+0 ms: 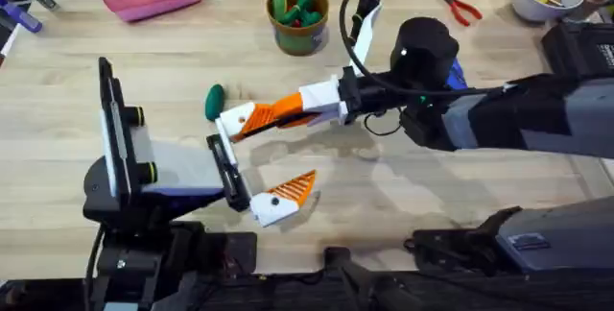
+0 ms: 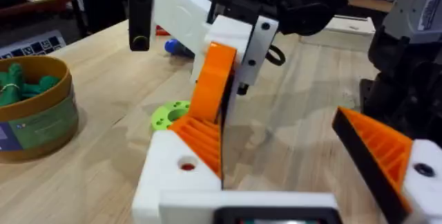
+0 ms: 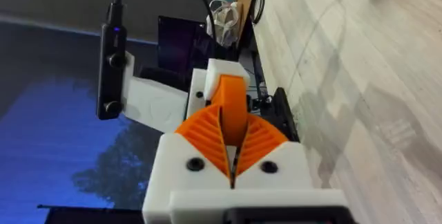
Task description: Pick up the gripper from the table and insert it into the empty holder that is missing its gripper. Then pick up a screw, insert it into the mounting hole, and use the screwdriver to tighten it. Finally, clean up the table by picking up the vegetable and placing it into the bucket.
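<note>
Step in hand: seating the gripper [image 3: 233,105] into the holder [image 2: 173,179], the first part of the task.
Right gripper [image 3: 232,131]: its jaws are pressed onto the orange gripper, pinching it between the ribbed pads.
Left gripper [image 2: 276,124]: its jaws are spread, with one finger as the bare white holder and the other already carrying its orange tip.
Where the gripper is: off the bench, held against the holder over the middle of the bench (whether it is fully home I cannot tell).
Mounting hole [image 2: 186,163]: looks open, with no screw in it.
Next move calls for: pressing the wedge flush along the holder and keeping the two arms aligned, then letting go without dragging it back out, and only then fetching a screw.
Vegetable [image 1: 213,101]: on the bench just beside the joined fingers, toward the far edge.
Bucket [image 1: 298,31]: near the middle of the far edge, already holding green and red pieces.
</note>
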Available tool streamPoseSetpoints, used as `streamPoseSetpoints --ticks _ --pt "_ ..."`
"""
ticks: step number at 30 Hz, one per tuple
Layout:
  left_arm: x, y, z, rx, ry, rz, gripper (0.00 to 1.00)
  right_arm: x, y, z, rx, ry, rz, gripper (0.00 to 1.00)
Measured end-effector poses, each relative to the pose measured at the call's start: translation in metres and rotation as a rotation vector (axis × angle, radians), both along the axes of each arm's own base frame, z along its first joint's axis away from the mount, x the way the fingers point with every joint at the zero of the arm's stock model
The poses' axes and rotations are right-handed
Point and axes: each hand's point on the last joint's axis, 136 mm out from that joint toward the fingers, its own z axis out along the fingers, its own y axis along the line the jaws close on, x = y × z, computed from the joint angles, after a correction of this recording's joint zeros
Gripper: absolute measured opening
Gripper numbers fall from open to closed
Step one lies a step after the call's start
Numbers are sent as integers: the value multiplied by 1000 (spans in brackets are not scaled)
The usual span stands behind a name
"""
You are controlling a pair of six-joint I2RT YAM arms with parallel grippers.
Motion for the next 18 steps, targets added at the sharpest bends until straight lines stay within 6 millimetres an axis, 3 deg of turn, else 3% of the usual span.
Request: streamPoseSetpoints --ticks 18 --pt "0 0 0 -3 7 1 987 -2 4 -1 -8 8 2 5"
